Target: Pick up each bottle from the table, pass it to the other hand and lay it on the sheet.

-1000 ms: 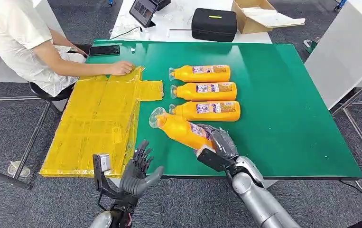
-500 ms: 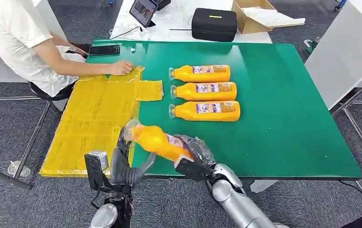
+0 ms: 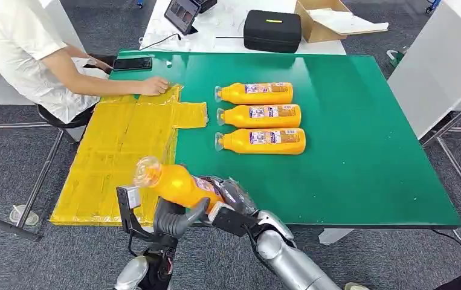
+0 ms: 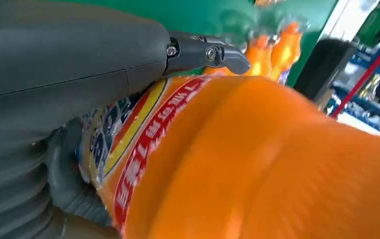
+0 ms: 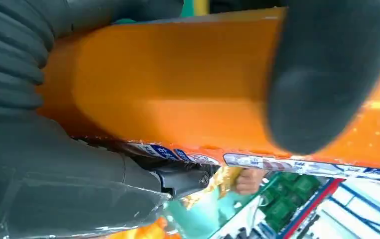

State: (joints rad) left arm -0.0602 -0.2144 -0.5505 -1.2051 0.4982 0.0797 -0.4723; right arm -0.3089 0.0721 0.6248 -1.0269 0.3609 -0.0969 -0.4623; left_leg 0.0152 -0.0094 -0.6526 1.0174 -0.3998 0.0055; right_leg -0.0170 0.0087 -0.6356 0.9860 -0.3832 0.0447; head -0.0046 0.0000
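right hand (image 3: 231, 196): clenched round the label end of the held bottle (image 3: 176, 184), at the near table edge.
left hand (image 3: 173, 219): under the same bottle, thumb curled up against its side; fingers hidden behind the bottle in the head view. Left wrist view showed a finger (image 4: 68, 59) lying along the label, bottle body pressed close to the palm. Cannot tell if the grasp was closed.
held bottle: orange, tilted, clear cap end up and toward the robot's left, hanging over the near corner of the yellow sheet (image 3: 119, 151), not touching it.
other bottles: three (image 3: 263, 116) lay on their sides in a column on the green table (image 3: 367, 151), caps toward the sheet, well apart from both hands.
sheet: flat over the table's left part, reaching past its near edge.
person: seated at the far left, one hand (image 3: 154, 86) resting on the sheet's far edge.
background: phone (image 3: 133, 63) on the green surface's far left corner; black case (image 3: 272, 30), cardboard box (image 3: 330, 18) beyond it.
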